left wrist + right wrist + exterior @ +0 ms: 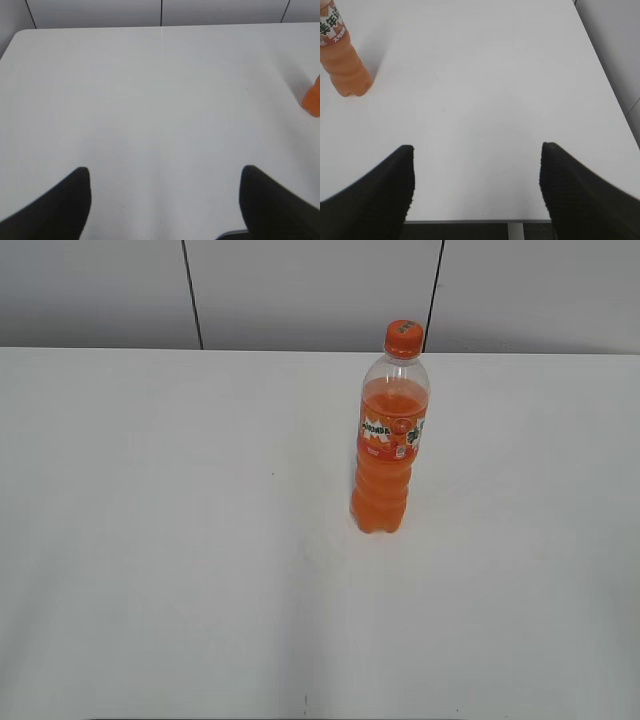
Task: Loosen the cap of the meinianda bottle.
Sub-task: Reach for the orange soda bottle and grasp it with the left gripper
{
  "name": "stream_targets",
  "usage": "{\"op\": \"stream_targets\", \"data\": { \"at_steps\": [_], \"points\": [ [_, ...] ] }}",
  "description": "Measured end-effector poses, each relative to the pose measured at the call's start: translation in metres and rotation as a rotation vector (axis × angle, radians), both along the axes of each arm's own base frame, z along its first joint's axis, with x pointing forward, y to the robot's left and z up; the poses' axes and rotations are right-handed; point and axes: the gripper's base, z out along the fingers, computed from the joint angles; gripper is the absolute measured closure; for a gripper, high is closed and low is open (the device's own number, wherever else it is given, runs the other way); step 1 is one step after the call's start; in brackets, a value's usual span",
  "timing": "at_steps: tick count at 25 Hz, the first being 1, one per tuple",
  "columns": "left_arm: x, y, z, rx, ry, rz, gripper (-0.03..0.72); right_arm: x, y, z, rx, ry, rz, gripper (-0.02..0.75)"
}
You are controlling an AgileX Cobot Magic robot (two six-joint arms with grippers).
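The meinianda bottle [389, 440] stands upright on the white table [150, 540], right of the middle, with orange liquid and an orange, white and green label band. Its orange cap [403, 338] sits on the neck. Neither arm shows in the exterior view. In the left wrist view my left gripper [164, 172] is open over bare table, and an orange sliver of the bottle [313, 99] shows at the right edge. In the right wrist view my right gripper [477, 149] is open above the table's near edge, with the bottle's lower body [342, 62] far off at the upper left.
A grey panelled wall [310, 290] runs behind the table. The table's right edge [607, 80] shows in the right wrist view and its rounded far left corner [20, 34] in the left wrist view. Nothing else stands on the table.
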Motion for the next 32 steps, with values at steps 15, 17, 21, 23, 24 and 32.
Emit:
{"op": "stream_targets", "data": {
  "at_steps": [15,17,21,23,24,32],
  "points": [
    [0.0,0.0,0.005,0.002,-0.036,0.003,0.136,0.0,0.0,0.0,0.0,0.0,0.0,0.152],
    [-0.002,0.001,0.014,0.004,-0.091,0.007,0.136,0.0,0.0,0.0,0.0,0.0,0.0,0.152],
    [0.007,0.002,0.04,0.008,-0.188,0.016,0.136,0.0,0.0,0.0,0.0,0.0,0.0,0.152],
    [0.019,0.001,0.052,0.006,-0.233,0.018,0.136,0.0,0.0,0.0,0.0,0.0,0.0,0.152],
    [0.027,0.001,0.057,0.005,-0.255,0.019,0.136,0.0,0.0,0.0,0.0,0.0,0.0,0.152],
    [0.106,0.0,0.084,-0.002,-0.427,0.03,0.136,0.0,0.0,0.0,0.0,0.0,0.0,0.152]
  ]
}}
